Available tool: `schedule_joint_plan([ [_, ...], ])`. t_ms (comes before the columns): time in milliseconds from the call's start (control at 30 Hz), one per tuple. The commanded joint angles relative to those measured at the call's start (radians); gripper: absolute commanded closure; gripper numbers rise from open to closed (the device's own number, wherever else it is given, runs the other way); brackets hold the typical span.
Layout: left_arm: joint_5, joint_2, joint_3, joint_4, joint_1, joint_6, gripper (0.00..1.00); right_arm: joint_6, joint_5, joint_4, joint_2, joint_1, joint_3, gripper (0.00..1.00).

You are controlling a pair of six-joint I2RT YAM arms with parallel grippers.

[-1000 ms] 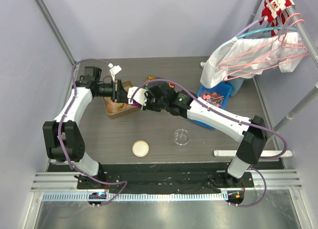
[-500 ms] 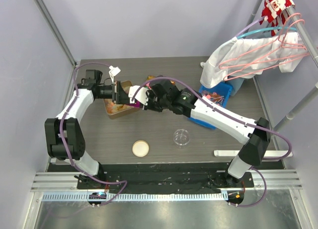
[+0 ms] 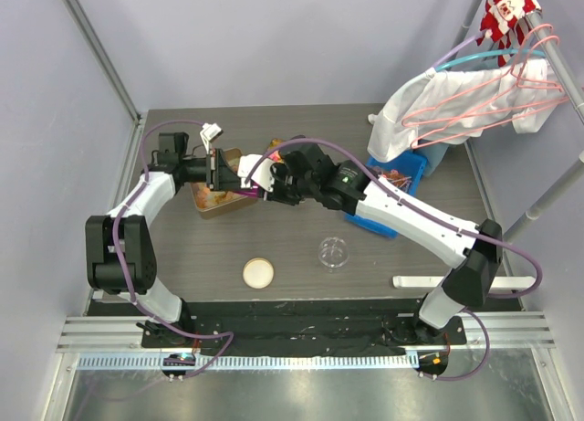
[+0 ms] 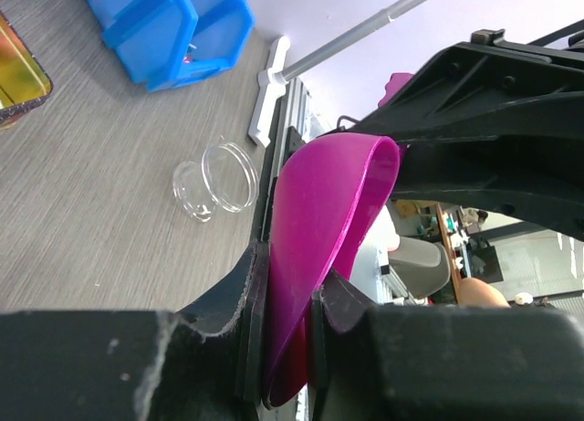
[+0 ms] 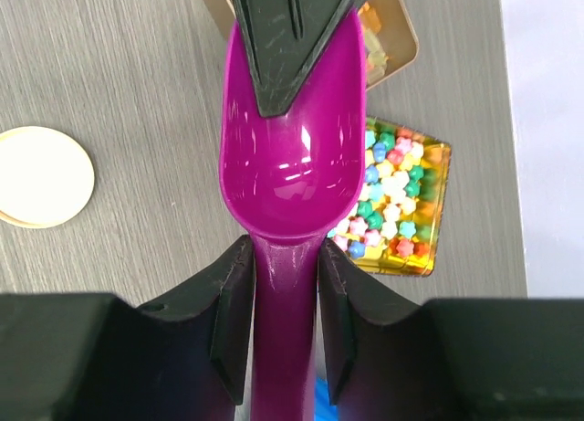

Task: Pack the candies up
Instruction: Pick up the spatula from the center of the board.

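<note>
A magenta scoop (image 5: 292, 165) hangs empty over the table between my two grippers. My left gripper (image 4: 290, 284) is shut on the rim of the scoop's bowl (image 4: 328, 211). My right gripper (image 5: 285, 257) has a finger against each side of the handle. Below the scoop, a gold tray (image 5: 436, 257) holds the candies (image 5: 392, 197), small star-shaped pieces in several colours. A second gold tin (image 5: 401, 51) behind it shows orange and yellow candies. In the top view both grippers meet over the tin (image 3: 214, 200) at the back left.
A clear round dish (image 3: 334, 252) and a cream lid (image 3: 258, 273) lie nearer the front. Blue bins (image 3: 394, 179) sit under the right arm. A white bar (image 3: 456, 280) lies at the front right. Clothes on hangers (image 3: 465, 101) hang at the back right.
Both grippers and the scoop between them have risen slightly. The right arm has stretched further out, and its jaws have eased slightly.
</note>
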Motion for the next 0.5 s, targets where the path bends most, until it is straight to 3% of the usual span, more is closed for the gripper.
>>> schedule_joint_plan([
  [0, 0.055, -0.025, -0.007, 0.086, -0.008, -0.037, 1.0, 0.0, -0.047, 0.089, -0.067, 0.008, 0.059, 0.61],
  [333, 0.071, -0.025, -0.007, 0.112, -0.008, -0.058, 1.0, -0.026, -0.026, 0.092, -0.049, 0.008, 0.033, 0.59],
  [467, 0.077, -0.029, -0.007, 0.129, -0.002, -0.075, 1.0, -0.05, -0.013, 0.068, -0.056, 0.008, 0.019, 0.52],
])
